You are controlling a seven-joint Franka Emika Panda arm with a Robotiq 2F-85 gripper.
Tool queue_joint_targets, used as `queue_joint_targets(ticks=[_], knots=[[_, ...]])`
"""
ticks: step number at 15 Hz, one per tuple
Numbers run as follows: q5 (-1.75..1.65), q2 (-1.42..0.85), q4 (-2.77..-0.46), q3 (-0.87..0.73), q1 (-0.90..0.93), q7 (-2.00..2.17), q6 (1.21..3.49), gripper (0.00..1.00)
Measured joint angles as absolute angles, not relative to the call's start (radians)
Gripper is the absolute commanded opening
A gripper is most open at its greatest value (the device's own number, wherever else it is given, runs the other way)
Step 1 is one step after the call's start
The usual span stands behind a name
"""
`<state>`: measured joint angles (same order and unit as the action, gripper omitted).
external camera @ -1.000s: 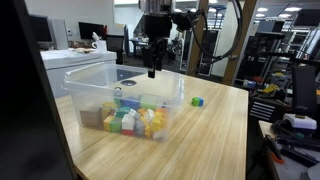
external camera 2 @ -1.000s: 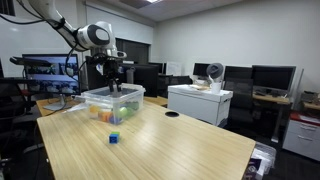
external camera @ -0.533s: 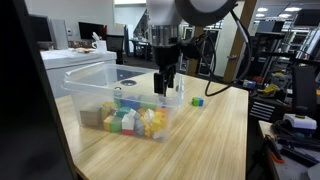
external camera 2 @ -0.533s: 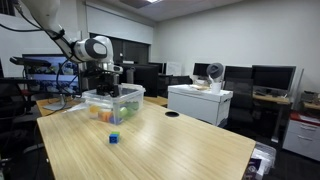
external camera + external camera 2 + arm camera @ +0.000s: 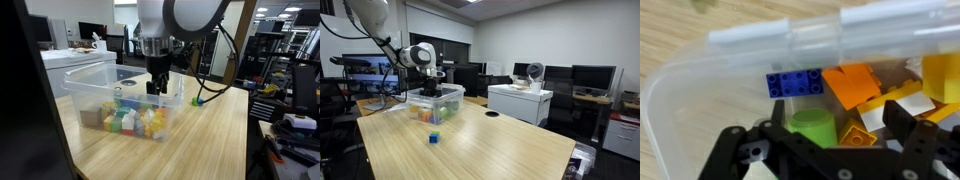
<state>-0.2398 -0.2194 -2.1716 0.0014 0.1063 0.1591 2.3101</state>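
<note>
Toy blocks (image 5: pixel 128 120) beneath vertical, spread-fingered tool (image 5: pixel 157 91)

Rounded white arm (image 5: pixel 186 14), black gripper (image 5: pixel 156 88), black cables (image 5: pixel 229 45)

Light wood-grain surface (image 5: pixel 215 140) (image 5: pixel 490 150), long and pale, seen in both exterior views. Toward one end, directly on it, a clear plastic bin (image 5: pixel 72 90) (image 5: pixel 448 98) with coloured blocks (image 5: pixel 130 120) heaped inside. Just beside the bin, apart from its wall, a small loose block (image 5: pixel 197 101) (image 5: pixel 434 137). Farther along, a dark round spot (image 5: pixel 492 114), too small to identify
</note>
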Motion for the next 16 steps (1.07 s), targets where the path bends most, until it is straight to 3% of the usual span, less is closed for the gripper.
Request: queue_joint_targets(ticks=[14,15,16], knots=[[-0.309,-0.331,-2.076,-0.007,0.106,0.158,2.310,1.00],[-0.315,-0.333,-2.073,-0.007,0.106,0.158,2.310,0.81],[-0.319,-0.334,-2.071,-0.007,0.107,0.158,2.310,0.73]])
